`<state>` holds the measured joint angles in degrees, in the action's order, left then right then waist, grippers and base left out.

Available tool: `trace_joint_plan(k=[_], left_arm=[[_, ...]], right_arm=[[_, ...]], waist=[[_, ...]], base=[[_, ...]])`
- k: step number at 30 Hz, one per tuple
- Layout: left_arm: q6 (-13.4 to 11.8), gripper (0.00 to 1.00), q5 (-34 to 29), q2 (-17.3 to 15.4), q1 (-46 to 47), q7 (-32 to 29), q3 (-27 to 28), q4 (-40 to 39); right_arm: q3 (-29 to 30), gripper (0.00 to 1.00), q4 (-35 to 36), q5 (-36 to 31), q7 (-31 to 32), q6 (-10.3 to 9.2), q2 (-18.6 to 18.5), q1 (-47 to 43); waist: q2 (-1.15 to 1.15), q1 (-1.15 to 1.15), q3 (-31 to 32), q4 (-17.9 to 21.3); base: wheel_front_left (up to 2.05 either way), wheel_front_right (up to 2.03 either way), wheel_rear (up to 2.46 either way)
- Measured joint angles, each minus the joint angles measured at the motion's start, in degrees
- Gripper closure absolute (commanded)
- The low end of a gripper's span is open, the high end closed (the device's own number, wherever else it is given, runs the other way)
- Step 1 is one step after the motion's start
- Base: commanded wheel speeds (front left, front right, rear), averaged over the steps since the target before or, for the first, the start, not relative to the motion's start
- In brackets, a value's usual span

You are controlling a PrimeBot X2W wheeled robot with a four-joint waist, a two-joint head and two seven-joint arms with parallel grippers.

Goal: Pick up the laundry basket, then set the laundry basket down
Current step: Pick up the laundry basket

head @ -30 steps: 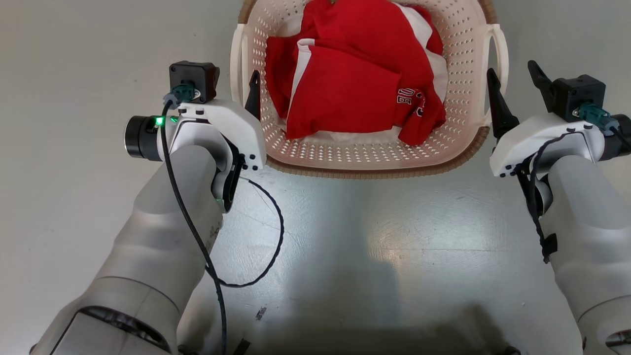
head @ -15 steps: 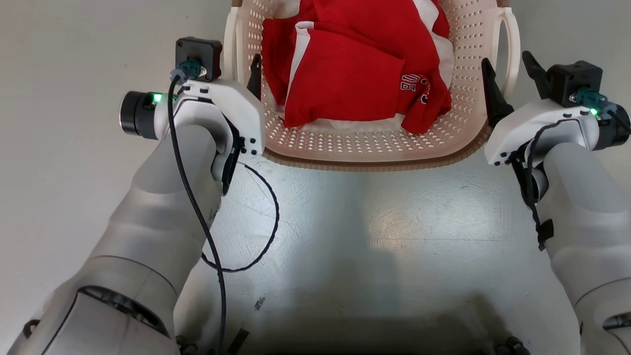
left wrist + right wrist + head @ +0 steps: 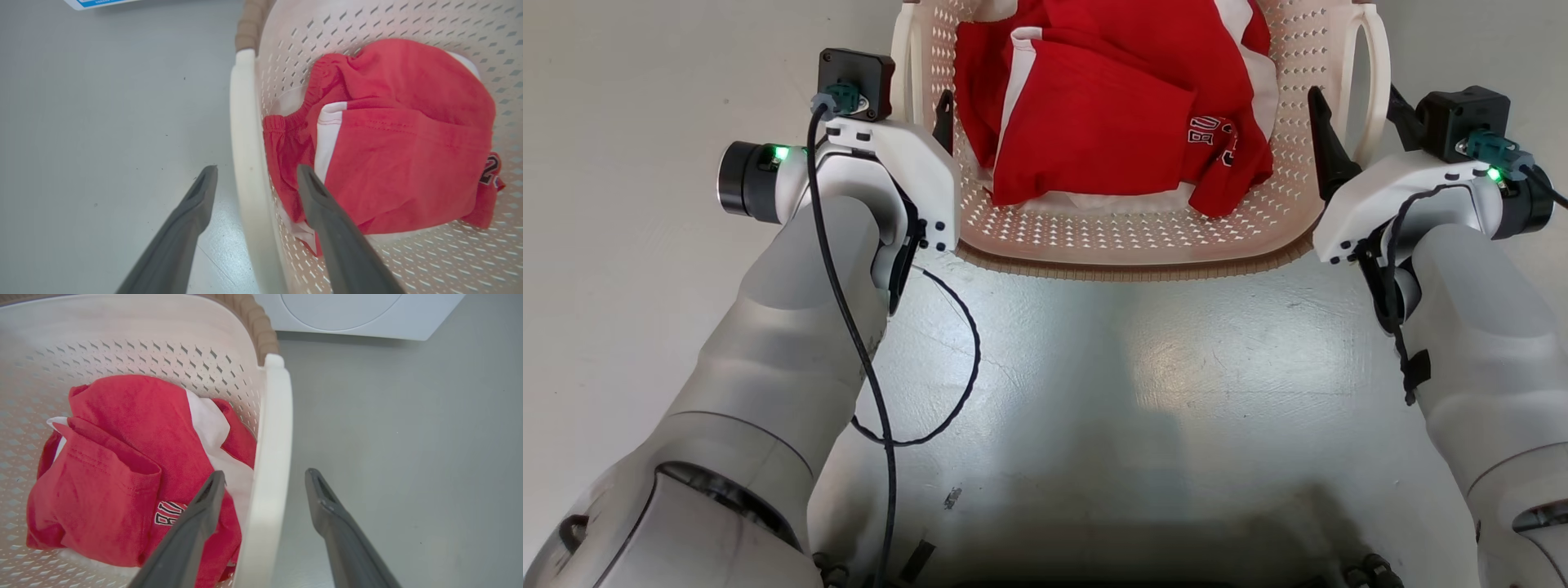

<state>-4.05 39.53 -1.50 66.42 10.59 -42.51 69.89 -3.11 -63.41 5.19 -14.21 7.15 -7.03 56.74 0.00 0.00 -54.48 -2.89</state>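
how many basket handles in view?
2. The left handle sits between the open fingers of the left gripper. The right handle sits between the open fingers of the right gripper. None seems hidden.

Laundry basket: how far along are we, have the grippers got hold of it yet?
Done: the left gripper straddles the left handle and the right gripper straddles the right handle, one finger inside, one outside. In hand: the grasp; both are open. Left: clamp, lift the laundry basket with its red clothes, then set it down.
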Motion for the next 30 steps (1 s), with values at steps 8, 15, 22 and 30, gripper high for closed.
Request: trace_joint_plan(k=[8, 15, 22, 30], left_arm=[[-0.5, 0.00, 1.1, 0.0, 0.3, -0.6, -2.0, 0.3], [-0.6, 1.00, 1.9, 0.1, 1.0, -1.8, -4.2, 0.9], [-0.4, 1.00, 3.3, 0.3, -0.9, -3.1, -5.5, 1.9], [1.3, 1.00, 4.5, 0.0, -5.9, -5.3, -6.2, 3.3]], right_arm=[[-0.6, 0.00, -0.8, 0.5, 0.0, 0.00, 0.1, 0.2], [-2.6, 1.00, -4.3, 0.6, -0.2, -0.04, 0.6, 1.9], [-5.6, 1.00, -8.4, 2.8, 1.8, -0.05, 1.3, 2.0], [-10.1, 1.00, -9.8, 6.7, 7.3, -0.07, 2.3, -0.4]], waist=[[0.00, 0.00, -0.2, 0.1], [0.00, 0.00, 0.4, 0.3], [0.00, 0.00, 4.2, 0.2], [0.00, 0.00, 11.0, 1.0]], base=[[0.00, 0.00, 0.00], [0.00, 0.00, 0.00], [0.00, 0.00, 0.00], [0.00, 0.00, 0.00]])
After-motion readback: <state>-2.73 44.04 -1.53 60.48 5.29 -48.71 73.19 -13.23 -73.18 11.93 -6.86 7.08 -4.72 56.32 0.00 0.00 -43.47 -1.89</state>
